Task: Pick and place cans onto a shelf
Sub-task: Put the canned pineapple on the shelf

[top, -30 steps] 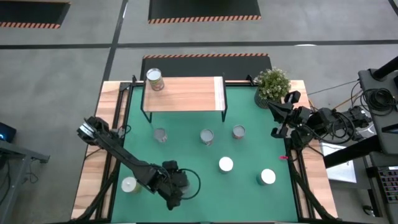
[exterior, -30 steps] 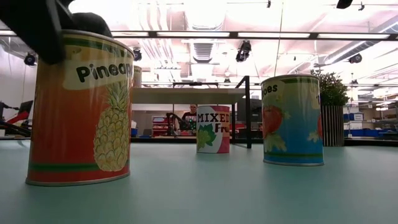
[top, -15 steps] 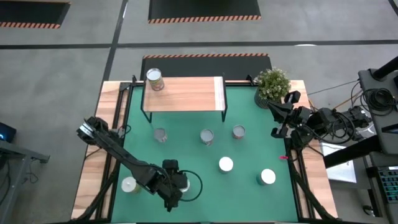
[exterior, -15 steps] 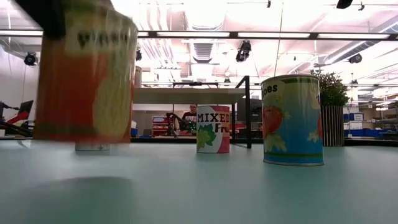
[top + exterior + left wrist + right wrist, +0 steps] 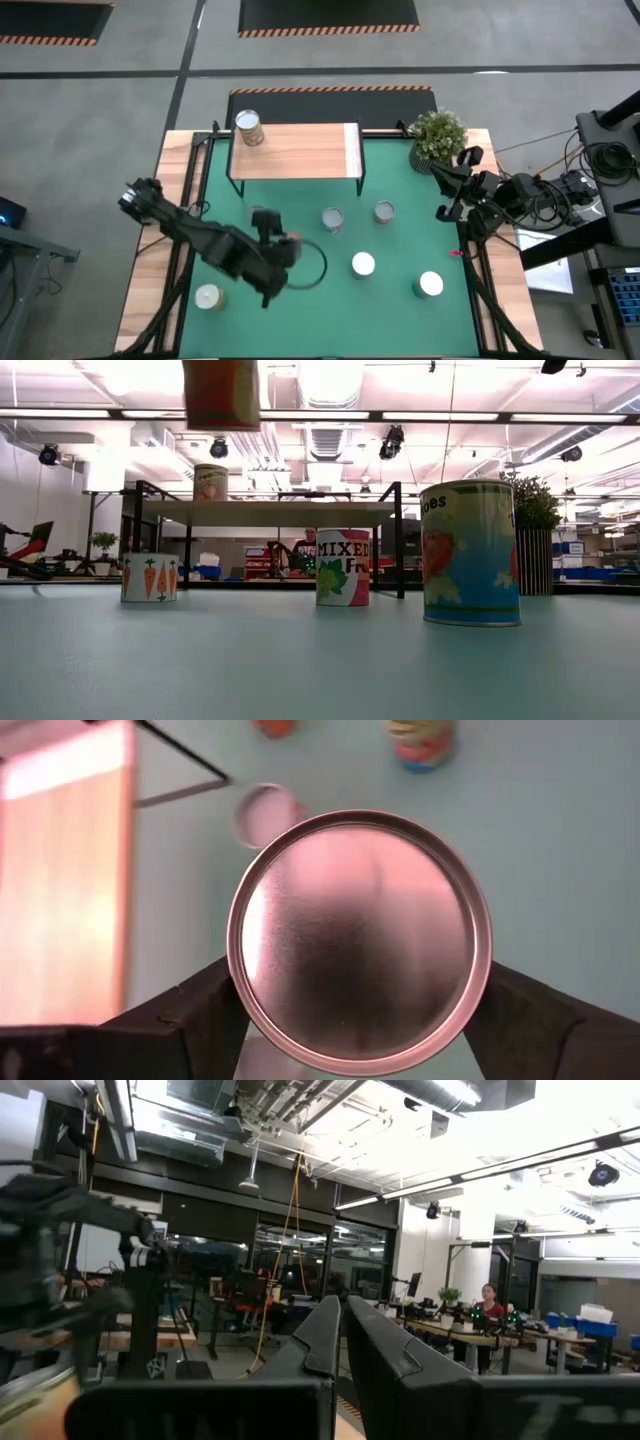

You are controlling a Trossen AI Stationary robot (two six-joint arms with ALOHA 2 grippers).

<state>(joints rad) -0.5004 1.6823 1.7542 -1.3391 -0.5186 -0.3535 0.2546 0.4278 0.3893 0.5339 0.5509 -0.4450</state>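
My left gripper (image 5: 282, 252) is shut on an orange-labelled can (image 5: 221, 392), high above the green mat, near the table's middle and in front of the wooden shelf (image 5: 295, 150). The can's silvery top (image 5: 358, 935) fills the left wrist view. One can (image 5: 248, 128) stands on the shelf's far left corner. Other cans stand on the mat: a carrot can (image 5: 148, 577), a mixed-fruit can (image 5: 342, 567), a tomato can (image 5: 470, 553), and one at the near left (image 5: 208, 297). My right gripper (image 5: 342, 1330) is shut and empty at the table's right edge (image 5: 447, 175). My left gripper pinches the can's side wall between its two fingers (image 5: 205, 1010), one on each side just below the top rim (image 5: 238, 982). The fingers come from above, pointing down. The can hangs upright, lifted clear of the mat.
A potted green plant (image 5: 438, 135) stands at the far right corner. The shelf rests on thin black legs (image 5: 398, 540), with room on its board right of the one can. People and desks show in the room beyond the table.
My left gripper, shut on the orange can, has lifted it off the mat at the near left and carried it up and toward the table's far edge, toward the shelf. The can stays upright. The carrot can behind it has come into view.
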